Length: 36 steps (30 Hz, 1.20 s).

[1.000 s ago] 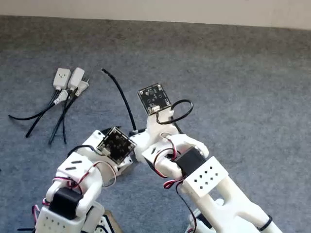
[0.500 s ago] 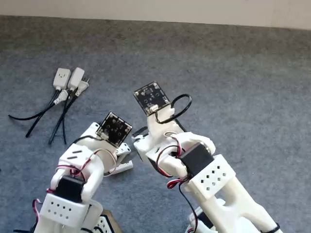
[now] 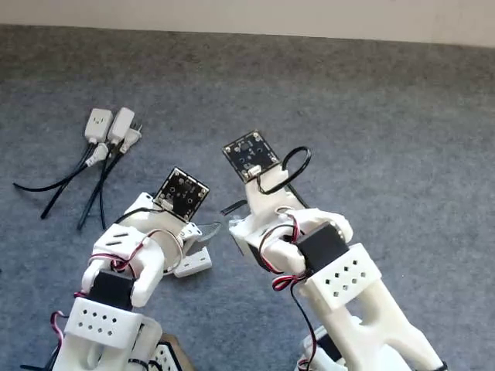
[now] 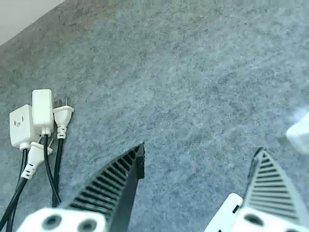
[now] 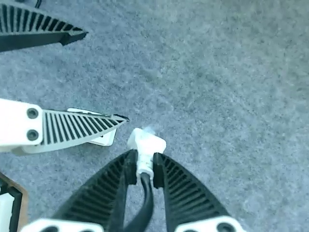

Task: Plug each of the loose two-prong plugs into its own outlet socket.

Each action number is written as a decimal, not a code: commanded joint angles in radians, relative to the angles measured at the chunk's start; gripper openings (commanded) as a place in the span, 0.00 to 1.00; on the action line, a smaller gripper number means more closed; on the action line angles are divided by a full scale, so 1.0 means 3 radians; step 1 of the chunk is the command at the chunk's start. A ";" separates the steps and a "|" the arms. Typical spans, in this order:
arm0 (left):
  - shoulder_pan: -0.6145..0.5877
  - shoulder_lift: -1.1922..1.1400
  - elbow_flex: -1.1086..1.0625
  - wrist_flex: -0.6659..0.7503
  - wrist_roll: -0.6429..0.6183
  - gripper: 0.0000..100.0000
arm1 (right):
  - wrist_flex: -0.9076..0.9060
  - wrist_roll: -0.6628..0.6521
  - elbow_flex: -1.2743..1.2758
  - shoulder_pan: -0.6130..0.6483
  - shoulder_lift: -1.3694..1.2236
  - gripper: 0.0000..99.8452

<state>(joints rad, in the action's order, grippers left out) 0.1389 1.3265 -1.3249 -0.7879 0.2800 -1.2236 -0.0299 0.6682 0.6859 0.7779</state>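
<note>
My right gripper [image 5: 143, 155] is shut on a white two-prong plug [image 5: 146, 140], held well above the carpet; its black cord runs back between the fingers. My left gripper [image 4: 200, 150] stands open close beside it with nothing between its fingers [image 5: 77, 126]. Far off at the left of the carpet lie a white outlet socket [image 4: 19, 126], a second white socket block [image 4: 42, 110] and two loose white plugs [image 4: 63, 116], their black cords trailing; the high view has this cluster [image 3: 110, 128] at upper left.
A white block [image 3: 193, 263], possibly another socket, lies on the carpet under the left gripper [image 3: 204, 234]. Grey carpet [image 3: 371, 116] stretches open to the right and far side. Both arms crowd the near middle.
The left gripper has drawn back from the right gripper and now stands open. The long black cord has swung mostly out of sight behind the right gripper. The right gripper keeps the plug.
</note>
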 commanded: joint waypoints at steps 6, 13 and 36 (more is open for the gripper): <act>-0.0872 -0.0069 0.0555 0.0082 -0.0143 0.34 | -0.0074 -0.0276 -0.0054 -0.0038 -0.0013 0.00; -0.1337 -0.1409 0.2094 -0.0997 -0.0138 0.34 | -0.0468 -0.0322 -0.1266 -0.0043 -0.1276 0.00; -0.3174 -0.5363 0.5506 -0.2557 0.1979 0.34 | -0.0954 -0.4025 -0.2729 0.0703 -0.2509 0.00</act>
<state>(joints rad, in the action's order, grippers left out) -0.8063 -0.2708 0.2770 -1.5443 0.8186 -1.5121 -1.1623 -0.1082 0.8899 0.0215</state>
